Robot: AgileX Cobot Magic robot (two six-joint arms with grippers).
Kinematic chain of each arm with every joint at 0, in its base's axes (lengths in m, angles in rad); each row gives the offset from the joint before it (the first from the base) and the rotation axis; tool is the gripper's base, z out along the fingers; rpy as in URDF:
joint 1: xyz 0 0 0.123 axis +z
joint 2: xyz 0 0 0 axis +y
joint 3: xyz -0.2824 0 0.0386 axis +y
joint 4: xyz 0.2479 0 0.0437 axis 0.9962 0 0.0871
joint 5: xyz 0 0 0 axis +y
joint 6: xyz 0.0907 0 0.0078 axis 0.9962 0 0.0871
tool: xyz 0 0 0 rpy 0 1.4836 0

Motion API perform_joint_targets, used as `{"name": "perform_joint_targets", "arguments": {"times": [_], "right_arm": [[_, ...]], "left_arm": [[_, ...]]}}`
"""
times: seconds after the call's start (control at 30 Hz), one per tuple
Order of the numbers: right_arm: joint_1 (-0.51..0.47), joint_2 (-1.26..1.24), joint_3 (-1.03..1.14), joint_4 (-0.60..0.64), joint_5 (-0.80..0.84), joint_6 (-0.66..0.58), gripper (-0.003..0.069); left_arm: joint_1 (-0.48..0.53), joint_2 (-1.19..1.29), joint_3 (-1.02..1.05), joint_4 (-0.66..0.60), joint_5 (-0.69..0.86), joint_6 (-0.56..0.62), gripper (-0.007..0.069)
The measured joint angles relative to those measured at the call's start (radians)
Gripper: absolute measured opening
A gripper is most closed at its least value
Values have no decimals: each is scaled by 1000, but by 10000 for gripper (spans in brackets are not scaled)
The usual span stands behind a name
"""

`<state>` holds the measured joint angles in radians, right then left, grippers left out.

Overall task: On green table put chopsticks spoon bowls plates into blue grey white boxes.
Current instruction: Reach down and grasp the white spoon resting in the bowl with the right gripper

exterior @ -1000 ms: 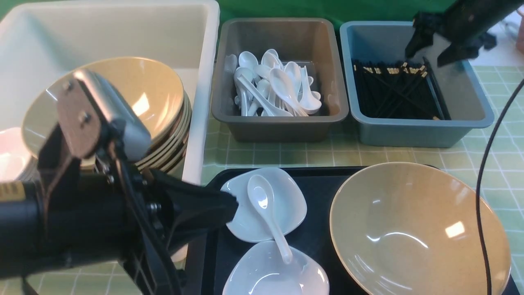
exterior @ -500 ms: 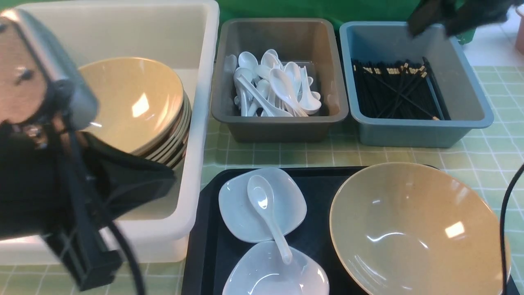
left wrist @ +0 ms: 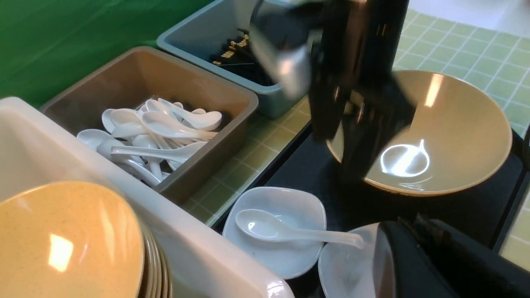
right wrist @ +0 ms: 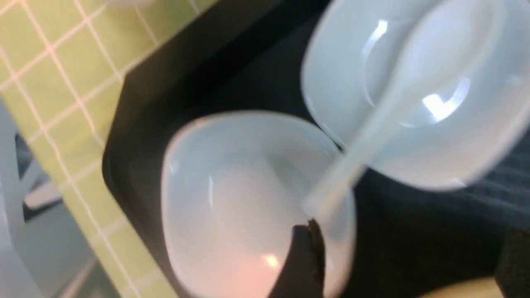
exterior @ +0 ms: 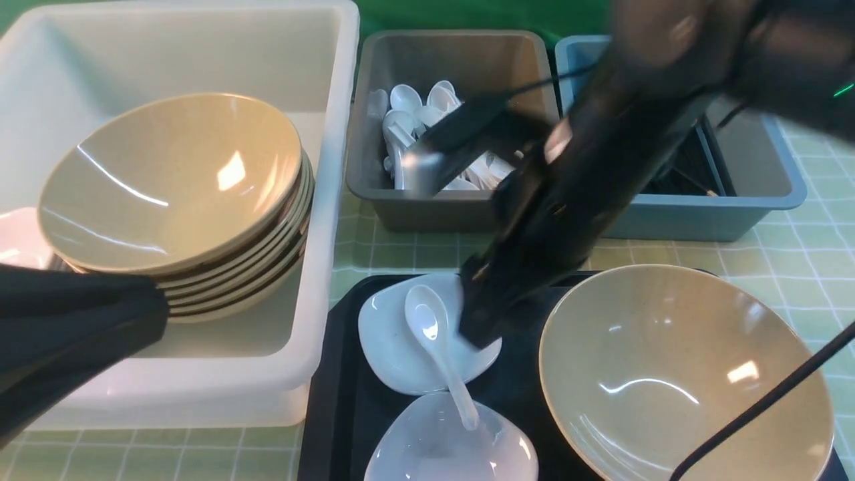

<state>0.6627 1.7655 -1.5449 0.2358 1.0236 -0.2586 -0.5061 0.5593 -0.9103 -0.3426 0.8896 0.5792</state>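
The spoon [exterior: 444,361] lies just beside the right gripper [exterior: 479,322] (jaws spread).

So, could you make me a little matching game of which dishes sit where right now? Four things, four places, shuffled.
Things:
1 stacked bowls
2 chopsticks
3 pile of spoons
4 single bowl

Places:
a black tray
b grey box
c white box
d blue box

Pairs: 1-c, 2-d, 3-b, 4-a.
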Motion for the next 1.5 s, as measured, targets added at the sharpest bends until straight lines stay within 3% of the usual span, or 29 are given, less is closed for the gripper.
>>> {"name": "perform_joint_targets", "arguments": {"times": [0.43, 0.9, 1.27, 1.5], "right_arm": [[30, 255, 0, -9, -200, 178, 539], [30, 296, 0, -9, -230, 232, 220], [29, 306, -1, -8, -225, 237, 177], [24, 312, -56, -8, -109, 232, 174]], "left_arm": [[0, -3, 0, -17, 3, -4, -1], [0, -3, 0, -20, 12, -4, -1], [0, -3, 0, -29, 12, -8, -1], [0, -3, 0, -46, 12, -8, -1]]}}
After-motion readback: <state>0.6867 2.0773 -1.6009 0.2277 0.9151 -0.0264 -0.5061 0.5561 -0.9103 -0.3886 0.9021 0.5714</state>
